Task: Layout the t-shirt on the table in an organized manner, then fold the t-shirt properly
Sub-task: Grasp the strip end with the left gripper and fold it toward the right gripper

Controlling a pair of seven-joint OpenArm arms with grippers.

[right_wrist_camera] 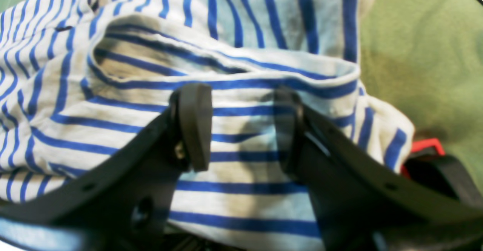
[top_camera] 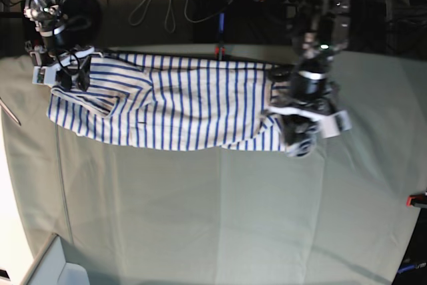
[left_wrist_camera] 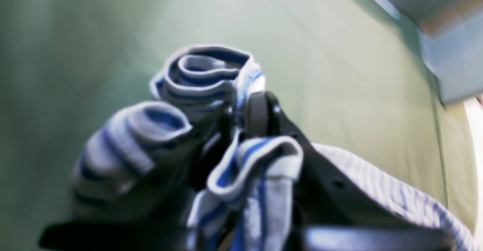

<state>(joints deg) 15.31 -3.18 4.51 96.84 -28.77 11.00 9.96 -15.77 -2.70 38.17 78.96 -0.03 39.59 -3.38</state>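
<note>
Pinching a bunched fold of the t-shirt [left_wrist_camera: 203,81], the left gripper [left_wrist_camera: 245,119] is showing in the left wrist view with its jaws pressed nearly together on the striped cloth. Rolled hems of fabric are curling up on both sides of the dark fingers [left_wrist_camera: 258,113], and more of the shirt is trailing off toward the lower right. The table [left_wrist_camera: 358,92] is lying well below and behind the gripped cloth, so this end of the shirt is hanging lifted off it. The picture is blurred.

Looking through the right wrist view, the right gripper [right_wrist_camera: 241,130] is standing with its jaws apart, the two pads [right_wrist_camera: 194,126] bracketing a hemmed edge of the t-shirt [right_wrist_camera: 241,28]. The striped cloth is lying directly under and between the jaws; whether the pads are touching it I cannot tell. The table [right_wrist_camera: 422,54] is showing bare at the right.

Turning to the base view, the t-shirt [top_camera: 180,101] is stretching as a long band across the far part of the table [top_camera: 200,211]. The left gripper [top_camera: 300,135] is sitting at the band's right end, where the cloth is gathered, and the right gripper [top_camera: 70,78] is sitting at its left end, over a corner of the shirt.
</note>
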